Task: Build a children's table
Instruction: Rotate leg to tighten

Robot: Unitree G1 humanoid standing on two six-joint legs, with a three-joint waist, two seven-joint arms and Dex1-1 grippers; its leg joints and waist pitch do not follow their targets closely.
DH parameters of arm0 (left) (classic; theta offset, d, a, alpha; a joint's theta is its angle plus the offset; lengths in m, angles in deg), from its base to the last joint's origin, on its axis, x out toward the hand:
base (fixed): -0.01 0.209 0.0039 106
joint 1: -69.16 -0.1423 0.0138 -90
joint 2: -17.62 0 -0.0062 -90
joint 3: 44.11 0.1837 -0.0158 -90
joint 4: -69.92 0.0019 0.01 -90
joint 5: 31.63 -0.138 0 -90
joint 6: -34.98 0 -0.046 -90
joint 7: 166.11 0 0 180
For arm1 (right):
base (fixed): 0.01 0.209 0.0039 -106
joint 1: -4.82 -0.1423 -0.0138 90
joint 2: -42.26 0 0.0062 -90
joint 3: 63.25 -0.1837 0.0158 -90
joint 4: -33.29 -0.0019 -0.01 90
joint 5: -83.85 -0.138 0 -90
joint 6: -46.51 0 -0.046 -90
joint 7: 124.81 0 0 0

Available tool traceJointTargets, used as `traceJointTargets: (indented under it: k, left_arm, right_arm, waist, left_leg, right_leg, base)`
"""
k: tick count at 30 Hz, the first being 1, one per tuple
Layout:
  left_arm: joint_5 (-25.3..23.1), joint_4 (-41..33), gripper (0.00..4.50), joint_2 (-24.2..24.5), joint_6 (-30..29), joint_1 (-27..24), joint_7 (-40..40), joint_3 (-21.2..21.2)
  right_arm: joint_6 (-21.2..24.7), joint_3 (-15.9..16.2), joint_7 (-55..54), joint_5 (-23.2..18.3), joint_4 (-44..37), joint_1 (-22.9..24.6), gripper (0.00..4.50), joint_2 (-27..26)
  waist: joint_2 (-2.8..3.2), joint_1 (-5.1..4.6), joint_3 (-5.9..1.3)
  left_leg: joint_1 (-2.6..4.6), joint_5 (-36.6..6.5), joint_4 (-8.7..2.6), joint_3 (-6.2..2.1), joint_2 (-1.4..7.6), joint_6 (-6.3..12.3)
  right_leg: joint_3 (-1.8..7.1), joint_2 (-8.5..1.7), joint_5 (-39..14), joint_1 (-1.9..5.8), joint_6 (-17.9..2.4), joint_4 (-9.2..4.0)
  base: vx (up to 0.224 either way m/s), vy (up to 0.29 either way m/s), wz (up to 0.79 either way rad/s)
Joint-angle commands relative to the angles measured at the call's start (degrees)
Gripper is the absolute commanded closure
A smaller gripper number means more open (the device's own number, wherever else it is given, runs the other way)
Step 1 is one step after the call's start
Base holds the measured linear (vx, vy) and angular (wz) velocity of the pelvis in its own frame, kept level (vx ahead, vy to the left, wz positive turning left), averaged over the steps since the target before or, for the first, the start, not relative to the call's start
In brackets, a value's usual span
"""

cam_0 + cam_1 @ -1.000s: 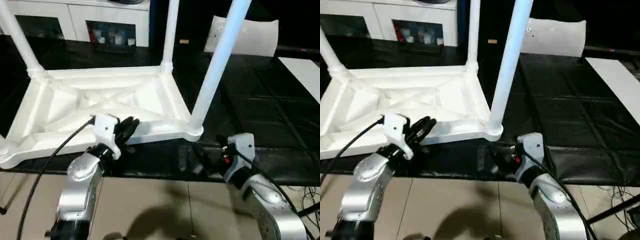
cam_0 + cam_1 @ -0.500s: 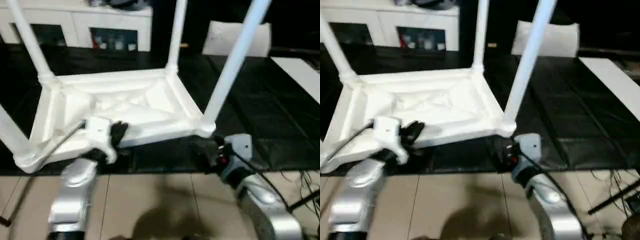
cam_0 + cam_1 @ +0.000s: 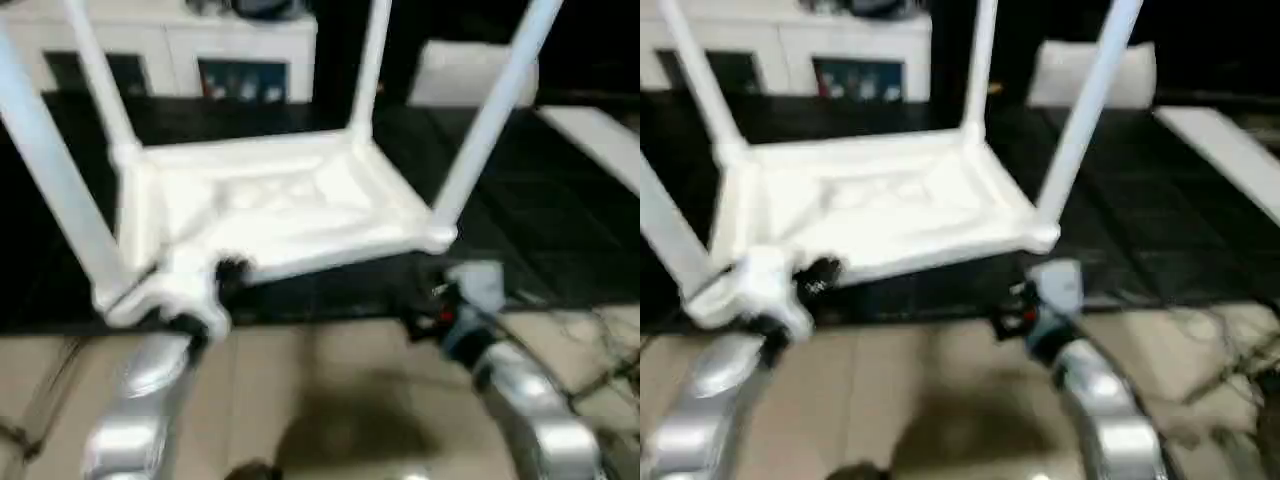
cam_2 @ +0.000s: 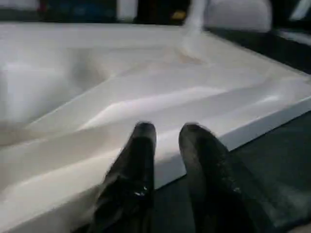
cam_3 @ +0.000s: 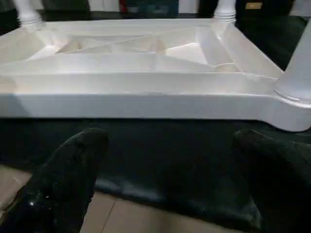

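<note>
The children's table [image 3: 270, 205] lies upside down on a black mat [image 3: 520, 230], its ribbed, cross-braced underside facing up and four long white legs [image 3: 490, 110] rising from the round corner sockets. The rectangular top's long axis runs roughly across the view, turned a little so its right end sits farther back. It is all white plastic, with a raised rim around the braced panels.

The left gripper [image 4: 165, 133] is at the near rim of the top, its two black fingers [image 4: 138, 155] close together with only a narrow gap and nothing between them. The right gripper [image 5: 170, 141] hovers short of the near right corner socket, fingers spread wide apart and empty
</note>
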Motion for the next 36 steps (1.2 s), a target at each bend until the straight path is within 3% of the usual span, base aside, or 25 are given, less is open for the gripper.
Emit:
traceJointTargets:
  k: [1,2,3,4,5,6,7,9,10,11,12,13,14,15,17,18,19,20,22,27,28,29,31,34,36]
  left_arm:
    - [-0.2,-1.6,3.31,-0.7,-0.7,-0.8,-1.5,-0.1]
    - [0.0,-2.7,3.31,-0.7,-0.9,-1.8,-1.5,-0.3]
    - [0.1,-3.5,3.31,-0.6,-1.0,-2.6,-1.3,-0.3]
    - [-0.1,-5.0,3.31,-0.4,-1.2,-4.3,-1.0,0.0]
    - [-0.1,-5.5,3.31,-0.4,-1.3,-4.9,-1.0,0.1]
    - [0.2,-6.4,3.31,-0.4,-1.6,-6.3,-1.4,0.4]
    - [0.2,-7.0,3.31,-0.4,-1.4,-7.1,-1.5,0.6]
    - [0.2,-8.0,3.31,-0.9,-0.2,-8.6,-2.2,0.7]
    - [0.2,-8.1,3.31,-1.0,-0.2,-8.7,-2.3,0.7]
    - [0.2,-8.4,3.31,-1.2,0.1,-9.0,-2.6,0.7]
    - [0.2,-8.5,3.31,-1.2,0.2,-9.1,-2.7,0.7]
    - [0.0,-9.5,3.31,-2.0,1.3,-10.3,-3.7,0.5]
    - [-0.1,-9.6,3.31,-2.1,1.6,-10.5,-3.9,0.5]
    - [-0.9,-10.0,3.31,-2.6,4.1,-11.5,-5.0,0.6]
    - [-1.4,-9.8,3.31,-2.5,4.9,-11.5,-5.5,0.8]
    - [-2.7,-9.1,3.31,-2.0,5.5,-10.4,-5.8,1.5]
    - [-2.8,-9.0,3.31,-1.8,5.5,-10.3,-5.7,1.6]
    - [-3.8,-8.6,3.31,-1.2,5.5,-9.1,-5.5,2.6]
    - [-4.1,-7.9,3.31,-1.3,3.9,-7.3,-6.4,2.4]
    - [-4.7,-6.2,3.31,-1.3,3.2,-5.4,-8.1,2.4]
    - [-4.0,-5.6,3.31,-2.0,2.7,-4.8,-9.0,1.9]
    - [-3.7,-5.5,3.10,-2.2,2.6,-4.6,-9.1,1.7]
    - [-3.8,-5.3,2.94,-2.3,2.4,-4.4,-9.2,1.6]
    - [-4.1,-4.9,2.94,-1.8,2.5,-3.6,-9.3,1.7]
    - [-4.3,-4.8,2.94,-1.3,2.5,-3.6,-9.5,1.8]
  right_arm:
    - [-0.2,-0.4,0.5,-0.5,-0.4,-1.2,0.00,0.7]
    - [-0.4,-0.4,0.6,-0.7,-0.4,-1.2,0.00,0.8]
    - [-0.4,-0.3,0.8,-0.8,-0.4,-1.2,0.00,0.9]
    - [-0.8,-0.2,1.4,-1.0,-0.3,-1.3,0.00,1.2]
    - [-1.0,0.0,1.6,-1.1,-0.3,-1.3,0.00,1.3]
    - [-1.1,-0.1,1.9,-1.0,-0.1,-1.5,0.00,1.3]
    - [-1.1,-0.1,2.1,-1.0,0.1,-1.7,0.00,1.4]
    - [-0.9,0.1,2.6,-1.1,0.1,-1.9,0.00,1.6]
    - [-0.9,0.1,2.7,-1.1,0.1,-1.9,0.00,1.6]
    - [-0.8,0.1,2.8,-1.2,0.0,-1.9,0.00,1.7]
    - [-0.8,0.2,2.8,-1.2,0.0,-1.9,0.00,1.7]
    - [-0.9,0.5,3.3,-1.4,0.1,-1.9,0.00,2.1]
    - [-0.9,0.6,3.4,-1.5,0.1,-1.9,0.00,2.1]
    - [-1.1,1.2,4.0,-1.5,0.2,-1.8,0.00,2.3]
    - [-1.0,1.4,4.0,-1.3,0.1,-1.8,0.00,2.2]
    - [-1.0,1.8,4.2,-1.0,0.1,-1.8,0.00,2.3]
    - [-1.0,1.9,4.2,-1.0,0.2,-1.8,0.00,2.3]
    - [-0.3,1.8,3.9,-1.2,0.3,-2.1,0.00,2.0]
    - [-0.2,1.8,3.3,-0.8,0.7,-2.8,0.00,1.8]
    - [-0.7,1.5,2.8,-0.4,0.9,-3.3,0.00,1.6]
    - [-1.2,0.9,2.5,-1.1,0.9,-3.3,0.00,1.1]
    - [-1.0,0.7,2.3,-1.1,0.7,-3.2,0.00,1.1]
    - [-0.7,0.6,2.0,-1.1,0.6,-3.1,0.00,1.3]
    - [-0.7,0.4,1.8,-0.9,0.5,-2.3,0.00,1.5]
    - [-0.4,0.2,1.8,-1.4,-0.3,-1.7,0.00,1.2]
  waist:
    - [-0.79,0.96,-3.92]
    - [-0.59,0.49,-4.39]
    - [-0.44,0.56,-3.31]
    - [1.77,1.04,-1.55]
    - [3.10,0.39,-1.10]
    - [3.17,-1.32,-1.52]
    - [3.08,0.50,-1.42]
    - [0.10,0.56,-2.41]
    - [-0.77,1.06,-1.77]
    - [-0.93,0.67,-1.35]
    - [-0.34,0.15,-0.44]
    - [2.67,-0.29,1.03]
    - [2.20,-1.75,0.96]
    - [3.47,2.03,0.02]
    - [-0.26,2.01,-2.70]
    - [-2.62,1.83,-2.10]
    - [-2.23,2.31,-2.00]
    - [-1.88,2.95,-1.20]
    - [1.76,2.52,-1.57]
    - [2.44,0.94,-1.98]
    - [1.62,1.39,-2.03]
    - [0.71,0.99,-2.83]
    - [-2.37,3.96,-2.06]
    - [-3.50,6.65,-2.92]
    - [-1.86,6.82,-4.51]
  left_leg:
    - [3.95,-27.7,-5.98,-5.10,7.67,-15.81]
    - [4.52,-10.6,3.02,-6.65,8.68,-10.01]
    - [0.18,6.6,3.89,-7.13,10.44,-3.26]
    - [3.25,-2.9,-0.35,-8.70,11.48,-5.59]
    - [3.95,-22.1,-5.41,-8.86,13.10,-8.71]
    - [0.60,-45.6,-12.73,-10.03,11.86,-13.84]
    - [0.60,-48.3,-13.77,-8.23,10.17,-12.73]
    - [1.75,-36.3,-8.68,-5.84,8.91,-8.79]
    - [4.21,-17.1,0.74,-5.83,9.22,-3.11]
    - [3.54,-5.7,3.46,-6.31,9.43,-1.04]
    - [2.69,0.5,2.98,-6.57,9.28,-2.96]
    - [3.77,-34.3,-7.17,-7.80,11.06,-8.29]
    - [0.47,-53.0,-12.95,-8.12,11.62,-10.83]
    - [-3.00,-61.0,-15.67,-4.10,7.96,-11.24]
    - [0.72,-39.1,-12.66,-2.45,8.68,-9.99]
    - [6.25,-14.1,2.26,-3.74,7.42,-5.44]
    - [0.76,4.8,2.34,-4.34,7.93,0.24]
    - [0.84,6.4,0.68,-3.74,8.60,-0.38]
    - [0.53,-22.8,-9.60,-7.80,9.38,1.70]
    - [3.11,-35.5,-15.12,-19.94,7.34,-3.81]
    - [1.94,-34.9,-15.36,-19.81,5.39,-3.03]
    - [4.78,-31.8,-13.23,-17.47,8.82,-0.82]
    - [1.73,-7.2,4.11,-3.17,2.93,4.89]
    - [-0.16,3.9,-0.40,-1.67,4.27,6.90]
    - [1.04,7.2,-3.69,-2.06,6.19,8.97]
  right_leg:
    - [5.32,-8.68,-15.9,-3.33,-5.9,-7.47]
    - [7.76,-15.37,-15.0,-3.04,-8.8,-11.98]
    - [6.08,-16.99,-9.8,1.94,-10.8,-12.65]
    - [0.39,-10.36,-16.7,-0.29,-9.5,-11.62]
    - [0.76,-4.45,-17.8,-2.22,-5.6,-7.79]
    - [1.56,-0.55,-8.6,0.55,-1.6,-0.88]
    - [2.18,-0.63,-4.6,0.33,-1.8,-1.88]
    - [5.96,-6.79,-18.9,-1.79,-4.1,-8.96]
    - [8.19,-14.90,-32.7,-3.42,-6.5,-15.69]
    - [8.03,-16.33,-33.3,-2.28,-7.0,-16.71]
    - [2.82,-13.60,-35.7,-0.70,-6.0,-15.97]
    - [-1.63,-4.02,-32.2,-1.96,-1.6,-11.21]
    - [-1.66,-1.12,-23.4,0.17,-0.9,-5.39]
    - [-2.24,2.40,-3.9,4.81,-0.9,0.42]
    - [3.12,-2.50,-17.8,1.57,-2.3,-2.80]
    - [6.88,-11.94,-38.2,-5.70,-4.0,-14.66]
    - [8.17,-12.26,-34.3,0.21,-7.2,-14.51]
    - [5.68,-10.51,-32.7,-0.07,-7.8,-14.22]
    - [-0.09,-1.17,-19.9,0.47,-7.7,-7.04]
    - [4.29,2.84,-9.1,-0.66,-8.7,-1.56]
    - [5.98,2.78,-11.6,-0.43,-11.0,-2.01]
    - [7.79,1.26,-11.7,-1.94,-12.0,-4.20]
    - [12.92,-6.17,-28.4,-1.27,-19.4,-16.04]
    - [13.79,-2.88,-6.9,2.42,7.8,-11.11]
    - [10.42,-0.68,15.4,3.48,13.2,-9.41]
  base:
    - [-0.053,0.050,0.15]
    - [0.000,0.000,0.00]
    - [0.009,0.054,-0.37]
    - [-0.055,0.108,-0.18]
    - [-0.055,0.108,-0.18]
    - [-0.111,0.086,0.04]
    - [-0.092,0.026,0.02]
    - [-0.086,-0.007,0.06]
    - [-0.084,0.003,-0.18]
    - [-0.084,0.003,-0.18]
    - [-0.057,0.075,-0.47]
    - [-0.079,0.081,-0.31]
    - [-0.079,0.081,-0.31]
    - [-0.130,0.029,0.10]
    - [-0.041,-0.066,0.11]
    - [0.012,-0.109,-0.02]
    - [0.016,-0.056,-0.20]
    - [0.016,-0.056,-0.20]
    - [-0.017,-0.007,0.20]
    - [-0.024,-0.047,0.52]
    - [0.003,-0.205,0.66]
    - [0.003,-0.205,0.66]
    - [-0.009,-0.245,0.30]
    - [0.043,-0.207,0.04]
    - [0.053,-0.142,0.07]
